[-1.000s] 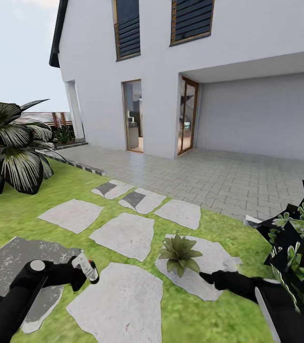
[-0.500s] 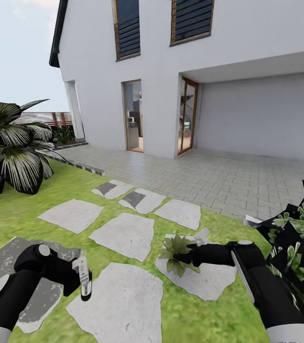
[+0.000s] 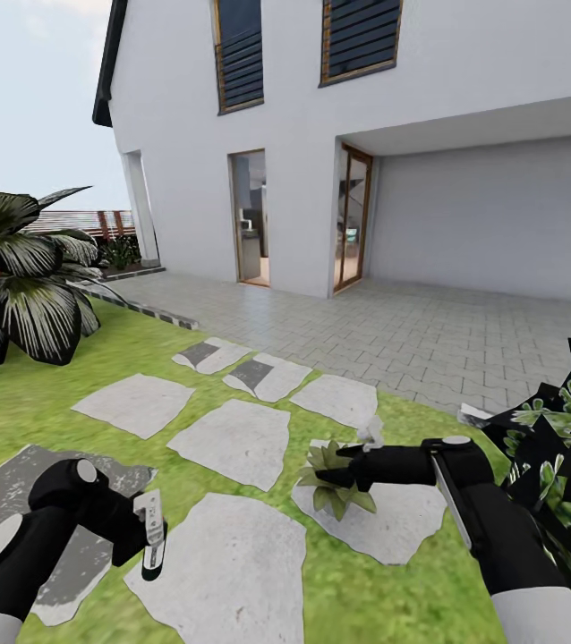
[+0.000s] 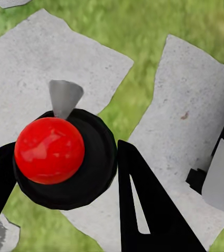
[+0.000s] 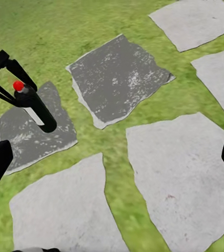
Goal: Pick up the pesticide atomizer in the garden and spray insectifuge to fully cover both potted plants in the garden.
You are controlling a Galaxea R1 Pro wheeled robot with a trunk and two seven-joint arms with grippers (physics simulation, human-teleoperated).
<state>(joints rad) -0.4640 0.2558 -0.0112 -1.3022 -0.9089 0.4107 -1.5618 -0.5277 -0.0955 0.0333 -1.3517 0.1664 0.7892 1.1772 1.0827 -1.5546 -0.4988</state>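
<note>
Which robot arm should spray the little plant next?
Probably the left. Its pincer holds the pesticide atomizer, well away from the potted plant. The right pincer hangs over the plant, seemingly empty.

White house [image 3: 464, 80], louvred windows [image 3: 239, 54], grey paved terrace [image 3: 429, 335], lawn [image 3: 17, 402], stepping stones [image 3: 232, 443].

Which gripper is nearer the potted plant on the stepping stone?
Right. The right gripper hangs right over the potted plant, overlapping its leaves; the left gripper holds the atomizer well off, across a stone.
</note>
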